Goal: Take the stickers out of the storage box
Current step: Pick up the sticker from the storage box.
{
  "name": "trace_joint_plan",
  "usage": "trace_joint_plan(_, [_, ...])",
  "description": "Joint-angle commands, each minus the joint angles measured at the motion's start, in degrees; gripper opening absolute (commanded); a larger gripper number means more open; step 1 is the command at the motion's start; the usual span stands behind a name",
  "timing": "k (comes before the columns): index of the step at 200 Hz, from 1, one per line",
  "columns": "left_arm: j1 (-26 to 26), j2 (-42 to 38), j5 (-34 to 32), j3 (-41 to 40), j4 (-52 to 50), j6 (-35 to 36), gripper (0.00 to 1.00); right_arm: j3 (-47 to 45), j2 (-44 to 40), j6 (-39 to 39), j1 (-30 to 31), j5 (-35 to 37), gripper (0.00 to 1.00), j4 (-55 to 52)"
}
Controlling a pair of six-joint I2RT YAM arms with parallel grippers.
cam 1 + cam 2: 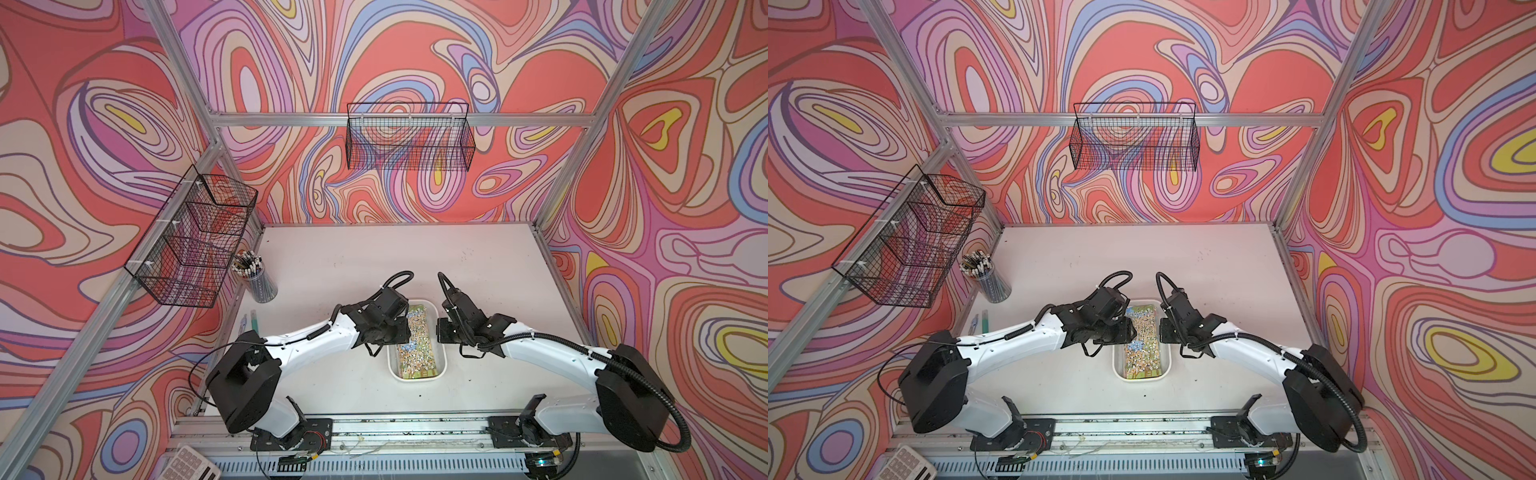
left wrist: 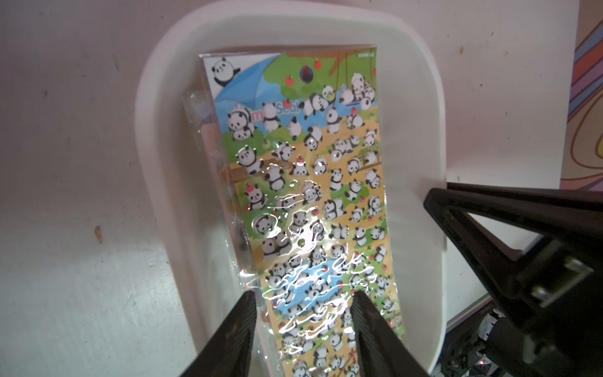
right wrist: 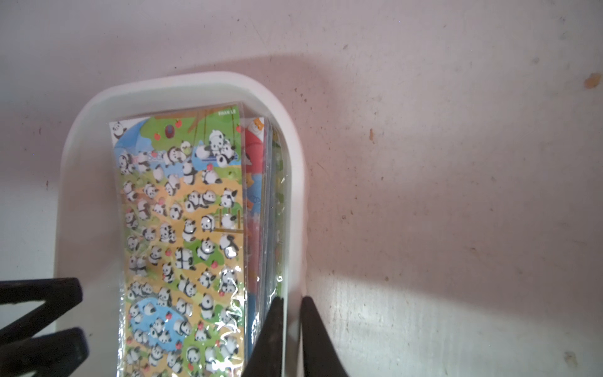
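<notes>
Two white and black robot arms reach inward over a pale tabletop [image 1: 353,257]. Between them, at the middle of the table in both top views, sits a shallow white plastic storage box [image 1: 444,358] with rounded corners.

All of the stickers [image 1: 418,349] that can be seen lie inside it, as a stack of thin rectangular sheets in glossy clear sleeves. The top sheet [image 2: 310,163] is printed with tiny pandas on green, yellow and blue ground. In the right wrist view, the edges of red and blue lower sheets [image 3: 257,196] peek out along one side of it.

The left gripper [image 2: 301,295] hangs over the stack. Its two black ribbed fingers are spread apart with the top sheet's shiny surface between them, and it grasps nothing. Whether the fingertips touch the wrap cannot be told.

The right gripper [image 3: 292,298] is almost closed and pinches the long side wall of the storage box, one finger inside and one outside.

No sheet lies on the table, so the task appears to be at its start. The right arm seems to be steadying the box while the left arm goes for the first sheet.

The next move likely calls for working a finger under one edge of the thin, slippery top sheet. The gripper would then close on that sheet alone and lift it over the wall without dragging the sheets beneath.

A clear cup of pencils [image 1: 259,279] stands well apart near the table's left edge.
</notes>
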Motion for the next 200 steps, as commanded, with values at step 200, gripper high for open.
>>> trace_joint_plan(200, [-3.46,8.95,-6.07,5.97,-4.28,-4.35,0.57,-5.83,-1.98,0.76,0.49,-1.67,0.15,6.45])
